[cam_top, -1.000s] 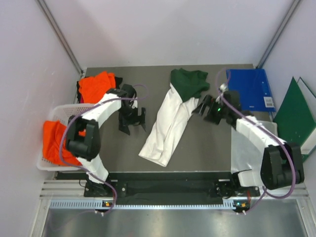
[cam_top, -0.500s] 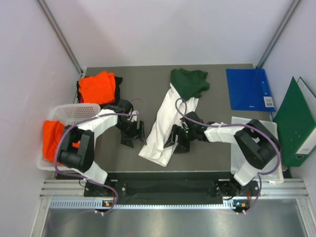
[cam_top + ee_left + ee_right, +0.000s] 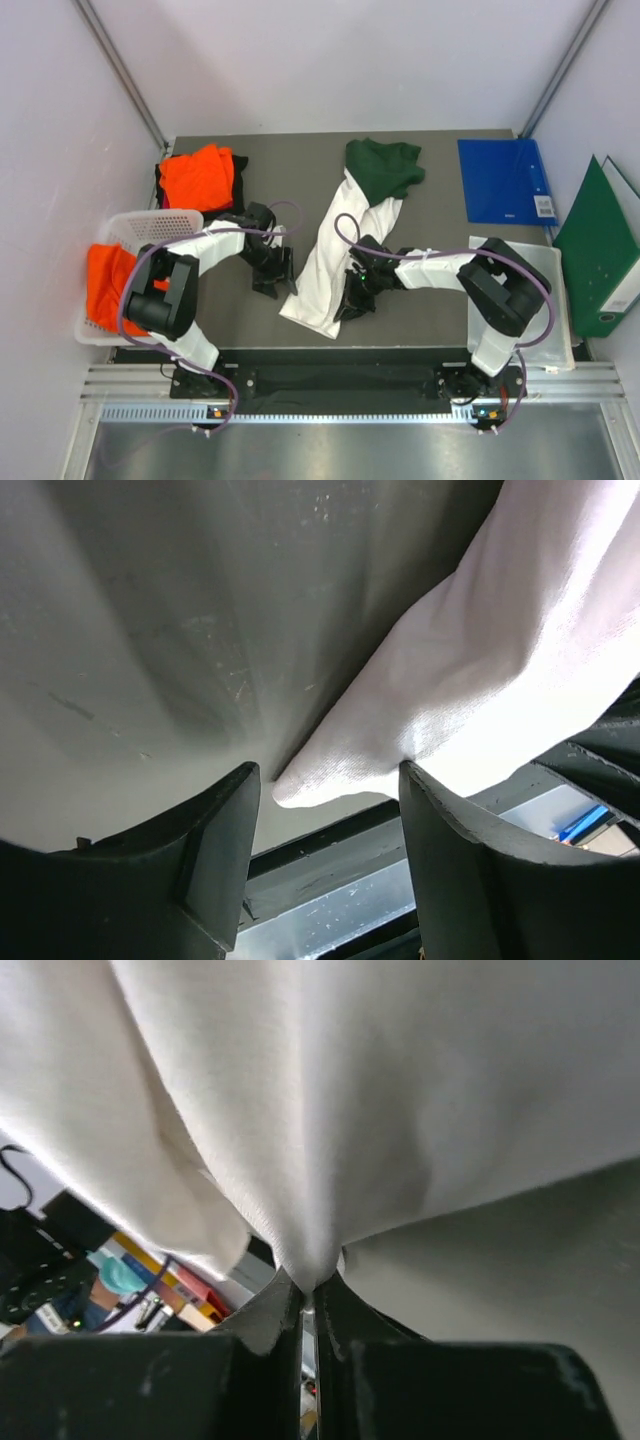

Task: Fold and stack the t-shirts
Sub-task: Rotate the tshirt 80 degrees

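Note:
A white t-shirt [image 3: 335,250] with dark green sleeves [image 3: 383,167] lies stretched diagonally across the middle of the grey table. My right gripper [image 3: 350,297] is at the shirt's near right edge. In the right wrist view it [image 3: 311,1282] is shut on a pinched fold of the white cloth [image 3: 330,1110]. My left gripper [image 3: 277,277] sits low at the shirt's near left corner. Its jaws [image 3: 330,805] stand open, with the tip of the white corner [image 3: 335,775] between them. An orange t-shirt [image 3: 198,175] lies at the back left. Another orange t-shirt [image 3: 108,285] is in the basket.
The white mesh basket [image 3: 150,222] stands at the table's left edge. At the back right lies a blue folder [image 3: 505,180], and a green folder [image 3: 600,240] leans further right. A pale flat tray [image 3: 555,290] lies under the right arm.
The right arm swung from the back right down to the shirt's near edge and shut on the cloth. My left gripper moved slightly down to the shirt's near corner, its jaws narrowing.

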`<state>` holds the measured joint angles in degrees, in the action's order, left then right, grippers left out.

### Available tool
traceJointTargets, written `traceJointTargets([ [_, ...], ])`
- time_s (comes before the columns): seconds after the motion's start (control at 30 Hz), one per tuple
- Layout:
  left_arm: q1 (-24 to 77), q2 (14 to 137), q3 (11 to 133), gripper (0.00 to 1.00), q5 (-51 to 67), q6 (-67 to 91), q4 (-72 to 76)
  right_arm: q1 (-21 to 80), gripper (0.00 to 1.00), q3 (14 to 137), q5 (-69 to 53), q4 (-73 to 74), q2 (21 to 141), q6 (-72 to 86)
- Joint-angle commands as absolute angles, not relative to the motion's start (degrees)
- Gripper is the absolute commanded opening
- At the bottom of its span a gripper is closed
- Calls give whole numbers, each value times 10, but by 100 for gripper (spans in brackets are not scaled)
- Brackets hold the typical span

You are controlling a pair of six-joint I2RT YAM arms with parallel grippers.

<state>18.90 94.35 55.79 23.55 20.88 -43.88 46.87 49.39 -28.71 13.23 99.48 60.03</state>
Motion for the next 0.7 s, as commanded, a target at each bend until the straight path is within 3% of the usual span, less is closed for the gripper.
traceJointTargets([
  [0.0,191,916,577,63,242,217,-433,478,0,476,-245,206,952,564],
  [0.4,216,904,606,65,282,242,-428,360,0,353,-162,325,783,476],
  [0.67,369,870,538,61,281,343,-346,343,0,340,-177,299,778,472],
])
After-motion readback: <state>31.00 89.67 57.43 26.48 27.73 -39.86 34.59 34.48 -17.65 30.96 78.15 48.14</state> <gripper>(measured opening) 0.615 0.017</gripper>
